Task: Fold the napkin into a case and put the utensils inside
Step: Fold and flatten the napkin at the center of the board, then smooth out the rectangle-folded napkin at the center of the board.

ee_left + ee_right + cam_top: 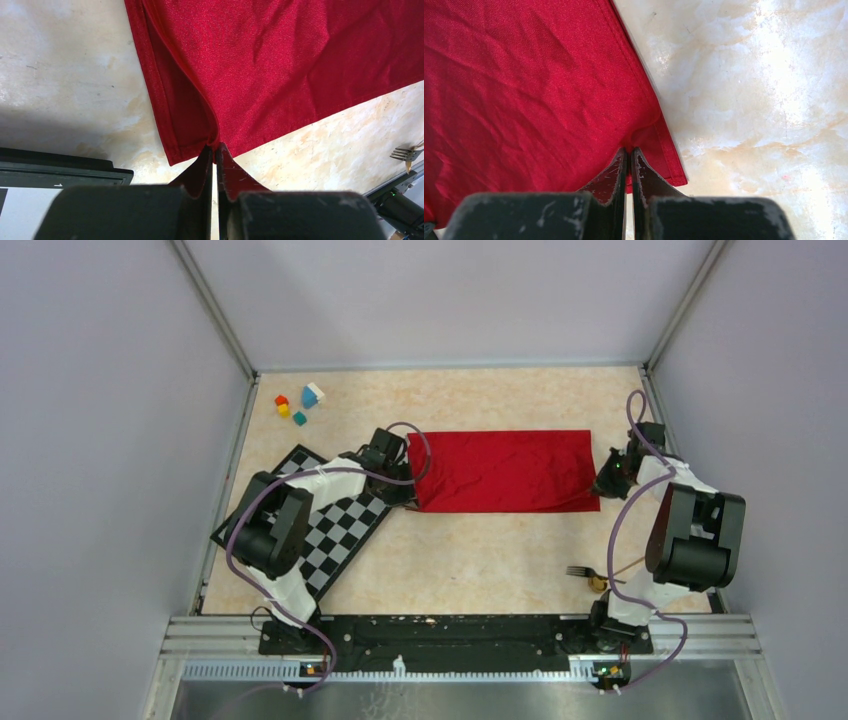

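Nearest the arm bases, close by the right arm's foot, lie the fork (pixel 580 571) and the spoon (pixel 598 585) on the table (pixel 480 560). The fork's tines point left and its handle runs right, under the arm. The spoon's gold bowl sits just beside the fork, and its thin handle slants away to the right. Both are well apart from the napkin (pixel 505 470).

On the left side, a checkered mat (pixel 335 530) lies tilted under the left arm.

Farther in, the napkin lies flat in the middle of the table as a red oblong. Its long axis runs left to right, and its short ends point toward the two side walls. At the left short end two layers show, one over the other.

The left gripper (pixel 214 149) is at the napkin's near left corner. Its fingers stand almost together with only a thin slit between them, and the top layer's edge rises into the tips, pinched there. The right gripper (pixel 629 150) is at the near right corner. Its fingers are pressed together, and a small pucker of cloth runs up into their tips.

Farthest off, in the far left corner, sits a cluster of small coloured blocks (pixel 297 405).
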You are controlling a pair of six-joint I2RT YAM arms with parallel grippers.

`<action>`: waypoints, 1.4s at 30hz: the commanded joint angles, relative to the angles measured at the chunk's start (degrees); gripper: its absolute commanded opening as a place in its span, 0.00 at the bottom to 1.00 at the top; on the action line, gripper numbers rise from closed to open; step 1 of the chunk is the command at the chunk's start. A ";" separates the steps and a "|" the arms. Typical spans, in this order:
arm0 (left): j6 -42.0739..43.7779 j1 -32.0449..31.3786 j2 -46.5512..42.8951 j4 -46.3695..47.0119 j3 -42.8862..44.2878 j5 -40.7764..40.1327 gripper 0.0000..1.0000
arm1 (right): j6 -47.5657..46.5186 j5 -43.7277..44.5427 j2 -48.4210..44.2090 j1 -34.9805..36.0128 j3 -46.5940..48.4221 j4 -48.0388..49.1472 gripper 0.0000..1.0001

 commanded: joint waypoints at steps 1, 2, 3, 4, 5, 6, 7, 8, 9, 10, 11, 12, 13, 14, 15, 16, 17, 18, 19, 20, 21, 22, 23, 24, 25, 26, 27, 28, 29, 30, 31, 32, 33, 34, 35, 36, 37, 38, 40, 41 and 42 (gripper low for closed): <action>0.97 0.22 -0.38 -0.02 1.63 -0.87 0.06 | 0.10 0.26 -1.53 -0.28 -0.10 1.28 0.00; 0.79 0.28 -0.27 0.15 1.44 -0.76 0.06 | 0.12 0.26 -1.62 -0.28 -0.08 1.27 0.00; 0.70 0.28 -0.18 0.26 1.38 -0.73 0.06 | 0.10 0.20 -1.68 -0.21 -0.09 1.25 0.00; 0.75 0.25 -0.12 0.21 1.45 -0.76 0.06 | 0.09 0.25 -1.72 -0.27 -0.14 1.23 0.00; 0.75 0.27 -0.08 0.14 1.58 -0.96 0.06 | 0.09 0.26 -1.83 -0.24 -0.28 1.27 0.00; 0.82 0.27 -0.08 0.07 1.70 -1.07 0.07 | 0.10 0.26 -1.95 -0.23 -0.45 1.39 0.00; 0.90 0.28 -0.10 -0.10 1.80 -1.23 0.07 | 0.11 0.14 -1.93 -0.21 -0.60 1.49 0.00; 1.05 0.23 -0.08 -0.27 2.01 -1.45 0.07 | 0.11 0.05 -1.98 -0.28 -0.84 1.60 0.00; 1.15 0.28 -0.08 -0.50 2.18 -1.67 0.07 | 0.16 -0.19 -1.95 -0.25 -1.01 1.62 0.00; 1.25 0.26 -0.07 -0.64 2.29 -1.91 0.07 | 0.12 -0.37 -2.02 -0.28 -1.23 1.58 0.00; 1.28 0.25 -0.14 -0.76 2.34 -2.10 0.08 | 0.10 -0.56 -2.24 -0.27 -1.49 1.47 0.00; 1.36 0.20 -0.15 -1.01 2.46 -2.20 0.09 | 0.09 -0.67 -2.69 -0.24 -1.70 1.34 0.00; 1.37 0.20 -0.23 -1.19 2.58 -2.37 0.10 | 0.14 -0.92 -3.34 -0.26 -1.93 1.09 0.02; 1.37 0.21 -0.31 -1.58 2.71 -2.55 0.13 | 0.12 -1.18 -4.10 -0.22 -2.15 0.68 0.04; 1.37 0.22 -0.52 -2.10 2.94 -2.75 0.16 | 0.26 -1.31 -5.50 -0.28 -2.31 0.23 0.10; 1.43 0.13 -1.01 -2.95 3.26 -3.72 0.21 | 0.37 -1.39 -6.71 -0.27 -2.58 -0.23 0.13; 1.68 -0.15 -1.74 -3.97 3.70 -5.07 0.27 | 0.51 -1.43 -8.41 -0.28 -2.81 -0.78 0.18; 2.08 -0.33 -2.78 -4.59 3.82 -5.69 0.32 | 0.76 -1.16 -10.21 -0.09 -3.19 -1.36 0.22; 2.15 -0.46 -3.82 -5.32 3.69 -5.89 0.37 | 1.06 -0.43 -12.17 0.20 -3.55 -2.03 0.25; 2.35 -0.44 -4.90 -6.00 3.77 -5.72 0.43 | 1.28 0.62 -14.28 0.66 -3.74 -2.86 0.27; 2.72 -0.49 -5.83 -7.10 4.25 -5.63 0.49 | 1.55 1.70 -16.07 1.21 -3.89 -3.54 0.30; 2.97 -0.67 -6.51 -8.67 4.91 -6.24 0.52 | 1.89 2.45 -17.90 1.63 -3.87 -4.09 0.34; 3.22 -0.99 -7.31 -9.70 5.44 -6.82 0.53 | 2.13 2.08 -19.17 2.03 -3.94 -3.92 0.37; 3.34 -0.96 -8.44 -9.98 5.78 -6.69 0.54 | 2.38 1.33 -19.88 2.52 -4.01 -3.27 0.41; 3.42 -1.04 -9.06 -9.91 6.08 -6.31 0.56 | 2.22 1.60 -19.55 3.31 -3.24 -3.36 0.43; 3.33 -1.06 -9.33 -9.70 6.76 -5.38 0.57 | 1.52 2.71 -18.60 4.19 -1.75 -4.78 0.44; 3.23 -1.11 -9.17 -9.44 7.64 -4.51 0.59 | 0.92 3.05 -17.30 4.70 -0.78 -5.07 0.47; 3.10 -1.18 -8.69 -8.73 8.48 -2.98 0.60 | 0.62 2.29 -16.13 4.80 -0.18 -4.64 0.48; 3.11 -1.21 -7.93 -7.38 8.98 -1.27 0.62 | 0.88 1.28 -15.05 4.81 0.09 -3.75 0.49; 2.82 -1.19 -6.78 -5.96 9.43 0.33 0.62 | 0.98 -0.54 -13.52 4.81 0.17 -2.31 0.50; 2.30 -1.19 -5.13 -5.39 10.36 1.63 0.62 | 1.07 -1.76 -12.06 4.81 0.22 -1.22 0.50; 1.96 -1.35 -3.33 -4.91 11.27 2.43 0.63 | 1.37 -2.59 -10.62 4.81 0.39 -0.77 0.50; 1.64 -1.38 -1.59 -4.27 11.92 3.39 0.63 | 1.60 -3.37 -9.16 4.73 0.48 -0.24 0.50; 1.41 -1.32 0.15 -3.36 12.56 4.17 0.63 | 1.86 -4.03 -7.95 4.73 0.21 0.43 0.50; 1.15 -1.33 1.57 -2.31 12.55 4.95 0.63 | 2.05 -4.01 -7.05 4.66 -0.15 0.96 0.50; 0.91 -1.38 2.91 -1.87 12.54 5.46 0.63 | 2.11 -3.67 -6.24 4.56 -0.70 1.45 0.49; 0.86 -1.30 3.86 -1.69 12.43 5.39 0.63 | 2.07 -3.21 -5.89 4.42 -1.41 2.10 0.49; 0.91 -1.33 4.46 -1.33 12.01 4.78 0.64 | 1.97 -2.46 -5.63 4.19 -2.29 2.69 0.49; 1.37 -1.14 5.34 -1.23 10.74 1.89 0.67 | 1.75 -0.54 -5.25 4.03 -4.22 3.21 0.50; 1.78 -0.87 5.84 -1.34 10.14 0.81 0.68 | 1.56 0.25 -5.01 4.01 -4.90 3.31 0.50; 2.02 -0.60 6.24 -1.27 9.38 0.21 0.68 | 1.56 0.75 -4.91 3.94 -5.51 3.30 0.50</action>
